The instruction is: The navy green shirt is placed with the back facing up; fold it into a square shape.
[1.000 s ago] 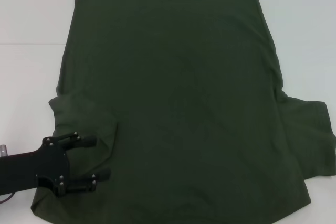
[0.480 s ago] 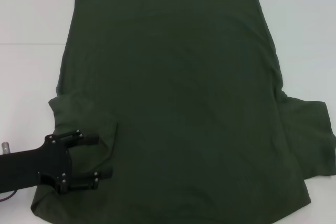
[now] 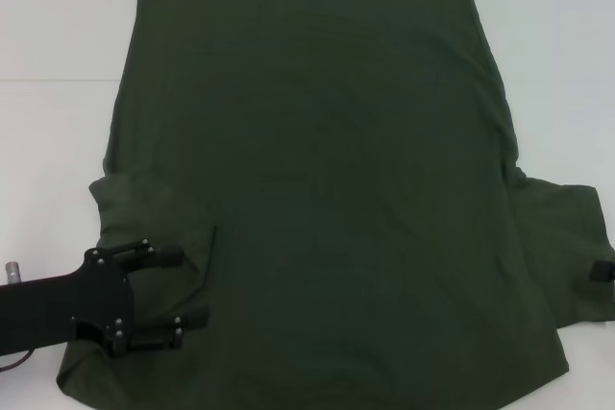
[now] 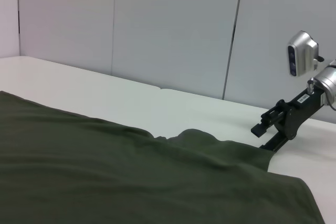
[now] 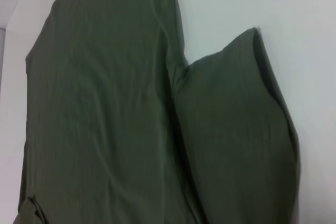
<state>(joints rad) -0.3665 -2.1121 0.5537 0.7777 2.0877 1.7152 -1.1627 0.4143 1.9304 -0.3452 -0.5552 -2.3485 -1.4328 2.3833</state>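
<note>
Moved since before: left hand (image 3: 183,285) hardly at all, still over the shirt's left sleeve, and a small black tip of the right hand (image 3: 602,272) came into the head view at the far right edge, where it was not seen before.
Left hand: black, reaching in from the left side, low over the folded-in left sleeve of the navy green shirt (image 3: 327,189). Its two fingers (image 3: 161,254) were spread apart, one above the other in the head view, with cloth showing between them. It pinched nothing.
Right hand: only a bit of it showed in the head view, beside the right sleeve. In the left wrist view it was seen far off (image 4: 270,132) at the shirt's far edge, with a silver camera above it. Its fingers were spread apart.
Shirt: lay flat and wide on the white worktop (image 3: 58,36), plain side up, filling most of it. Left sleeve was tucked in over the body. Right sleeve (image 5: 236,124) stuck out to the side, flat on the worktop.
Worktop: white, bare around the shirt's edges.
</note>
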